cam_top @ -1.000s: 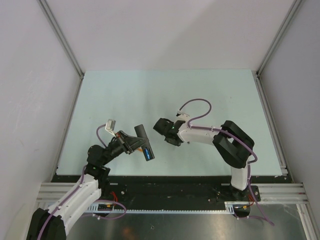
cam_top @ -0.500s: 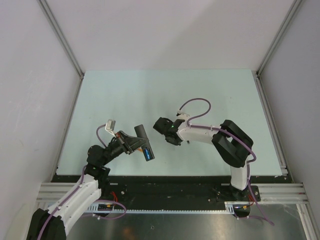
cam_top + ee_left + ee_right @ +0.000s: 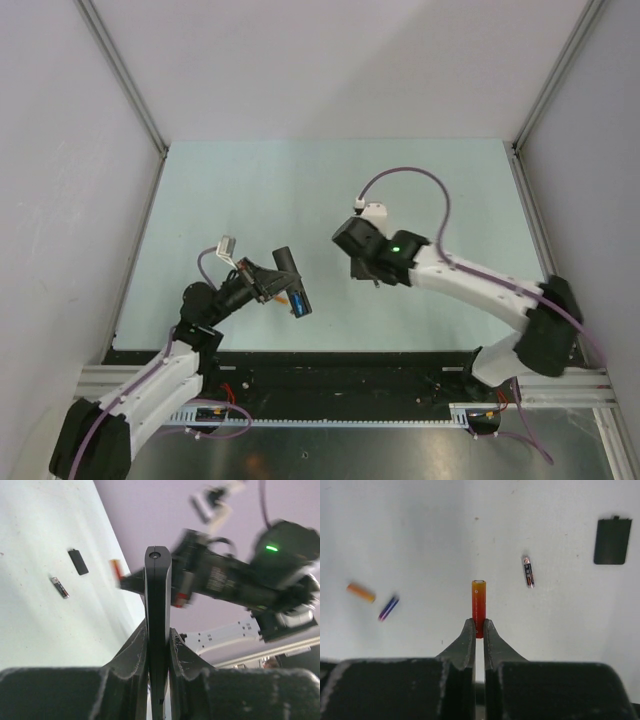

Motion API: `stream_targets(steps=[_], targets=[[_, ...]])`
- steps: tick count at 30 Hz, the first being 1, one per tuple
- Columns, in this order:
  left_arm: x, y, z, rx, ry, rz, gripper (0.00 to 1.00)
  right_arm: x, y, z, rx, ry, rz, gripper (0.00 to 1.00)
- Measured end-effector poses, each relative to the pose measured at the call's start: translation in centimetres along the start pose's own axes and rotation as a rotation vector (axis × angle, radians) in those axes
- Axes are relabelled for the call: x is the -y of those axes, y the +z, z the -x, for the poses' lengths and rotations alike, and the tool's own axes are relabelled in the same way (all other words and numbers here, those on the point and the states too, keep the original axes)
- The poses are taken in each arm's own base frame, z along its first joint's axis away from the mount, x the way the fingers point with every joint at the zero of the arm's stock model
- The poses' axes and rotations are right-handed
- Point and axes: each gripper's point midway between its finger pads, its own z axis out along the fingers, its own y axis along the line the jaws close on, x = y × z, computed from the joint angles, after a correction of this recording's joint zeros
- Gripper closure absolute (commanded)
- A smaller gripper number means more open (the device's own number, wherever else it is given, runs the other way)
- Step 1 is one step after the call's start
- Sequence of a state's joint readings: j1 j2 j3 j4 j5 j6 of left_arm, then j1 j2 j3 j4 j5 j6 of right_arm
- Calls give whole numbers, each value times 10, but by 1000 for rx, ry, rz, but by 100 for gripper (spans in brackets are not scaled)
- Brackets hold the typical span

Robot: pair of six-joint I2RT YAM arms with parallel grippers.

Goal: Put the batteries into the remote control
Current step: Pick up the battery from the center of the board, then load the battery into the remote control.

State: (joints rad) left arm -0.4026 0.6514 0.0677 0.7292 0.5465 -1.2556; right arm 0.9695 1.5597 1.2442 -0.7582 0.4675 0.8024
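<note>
The right arm has swung outward, and the right pincer (image 3: 475, 630) has closed onto the red battery (image 3: 478, 607), gripping its near end; its long axis points straight ahead. The left pincer (image 3: 158, 630) clamps the remote (image 3: 158, 590) edge-on, pointing forward, its near end hidden. Left of the right pincer lie a blurred orange battery (image 3: 361, 592) and a purple battery (image 3: 388, 608).

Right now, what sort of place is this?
Likely a robot test bench: a pale table boxed in by plain panels, two arms bolted at its edge, the left hand gripping a remote, the right hand a red-orange battery.
</note>
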Motion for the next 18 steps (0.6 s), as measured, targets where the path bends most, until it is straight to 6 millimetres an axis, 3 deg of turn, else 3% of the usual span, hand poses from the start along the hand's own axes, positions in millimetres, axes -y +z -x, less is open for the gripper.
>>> stream_targets(steps=[3,6,13,18], targets=[[-5,10,5,5,-19,38,100,7,-50,15,21,-81,117,100],[-10,21,10,10,-31,65,100,14,-83,16,-2,-162,190,100],[-19,53,13,4,-94,57,100,10,-111,-24,-182,-346,328,100],[-23,71,7,-7,-139,32,100,-8,-129,-27,-226,-392,435,100]])
